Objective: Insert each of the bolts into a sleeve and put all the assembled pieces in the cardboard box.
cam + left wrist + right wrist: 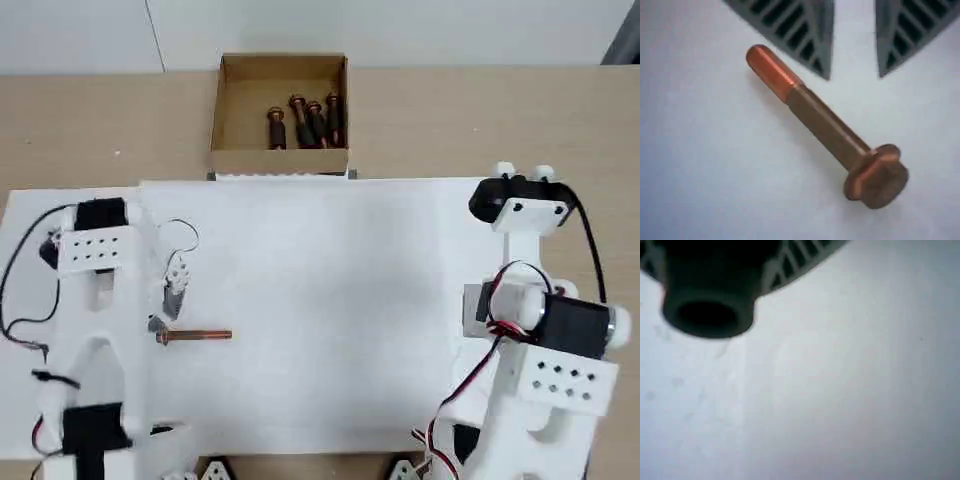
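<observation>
**Picking Up the Loose Bolt**

Starting with the biggest: a tan surface (420, 120) spread with a white sheet (340, 300), one arm standing at each side of it. At the far edge of the sheet, a cardboard box (280, 161) holding four assembled pieces (305, 122) side by side. Well apart from the box and near the left arm, lying flat on the sheet: one copper-coloured bolt (825, 125), with a flanged hex head at one end, a brighter smooth tip at the other and a darker stretch between. Darker stretch possibly a sleeve already on; hard to say.

Hovering over it, the left end effector (854, 75), spread fairly wide and holding nothing, with the bolt just beside one finger (790, 30) rather than in the gap. As for the right end effector (790, 262), over bare sheet at the right side: cannot tell whether spread or closed.

Judged as the step in hand: grasping the bolt. To do it well:
- Shift sideways to centre the gap over the shank.
- Turn the wrist to cross the shank rather than run along it.
- Drop low to the sheet.
- Close at mid-length, clear of the head, gently enough to avoid rolling it away.

Nothing legible to report by way of brands, labels or print.
</observation>
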`<act>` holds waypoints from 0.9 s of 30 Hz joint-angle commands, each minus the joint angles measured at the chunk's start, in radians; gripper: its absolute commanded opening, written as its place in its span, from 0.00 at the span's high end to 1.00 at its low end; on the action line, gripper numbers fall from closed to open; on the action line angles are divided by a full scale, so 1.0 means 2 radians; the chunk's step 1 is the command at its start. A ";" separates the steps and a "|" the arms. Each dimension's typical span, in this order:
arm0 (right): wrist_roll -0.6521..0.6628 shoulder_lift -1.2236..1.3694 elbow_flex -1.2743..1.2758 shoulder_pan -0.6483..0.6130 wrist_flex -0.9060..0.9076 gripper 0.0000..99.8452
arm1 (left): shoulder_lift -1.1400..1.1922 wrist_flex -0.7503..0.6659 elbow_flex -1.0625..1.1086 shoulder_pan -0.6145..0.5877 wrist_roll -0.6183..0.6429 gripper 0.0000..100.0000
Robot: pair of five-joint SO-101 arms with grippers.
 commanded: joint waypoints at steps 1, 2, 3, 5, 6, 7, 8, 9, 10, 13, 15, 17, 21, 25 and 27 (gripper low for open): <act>0.006 -0.009 -0.003 0.004 0.001 1.00 | 0.023 0.015 -0.017 0.002 -0.001 0.88; 0.006 -0.009 -0.003 0.004 0.001 1.00 | 0.030 0.015 -0.017 0.002 -0.001 0.88; 0.006 -0.009 -0.003 0.004 0.001 1.00 | 0.036 0.015 -0.017 0.002 -0.001 0.89; 0.006 -0.009 -0.003 0.004 0.001 1.00 | 0.046 0.015 -0.017 0.002 -0.001 0.89; 0.006 -0.009 -0.003 0.004 0.001 1.00 | 0.051 0.015 -0.017 0.003 -0.001 0.89; 0.006 -0.009 -0.003 0.004 0.001 1.00 | 0.056 0.015 -0.017 0.003 -0.001 0.89; 0.006 -0.009 -0.003 0.004 0.001 1.00 | 0.060 0.015 -0.017 0.003 -0.001 0.89; 0.006 -0.008 -0.003 0.004 0.000 1.00 | 0.064 0.015 -0.017 0.003 -0.001 0.89; 0.006 -0.008 -0.003 0.004 0.000 1.00 | 0.068 0.015 -0.017 0.003 -0.001 0.89; 0.006 -0.007 -0.003 0.004 0.000 1.00 | 0.082 0.015 -0.017 0.014 -0.001 0.89; 0.006 -0.007 -0.003 0.004 0.000 1.00 | 0.091 0.015 -0.017 0.027 -0.001 0.89; 0.006 -0.007 -0.003 0.004 0.000 1.00 | 0.097 0.014 -0.017 0.039 -0.001 0.89; 0.006 -0.007 -0.003 0.004 0.000 1.00 | 0.104 0.000 -0.018 0.049 -0.001 0.89; 0.006 -0.007 -0.003 0.004 0.000 1.00 | 0.104 -0.013 -0.018 0.047 -0.002 0.84; 0.006 -0.007 -0.003 0.004 0.000 1.00 | 0.104 -0.013 -0.018 0.049 -0.002 0.78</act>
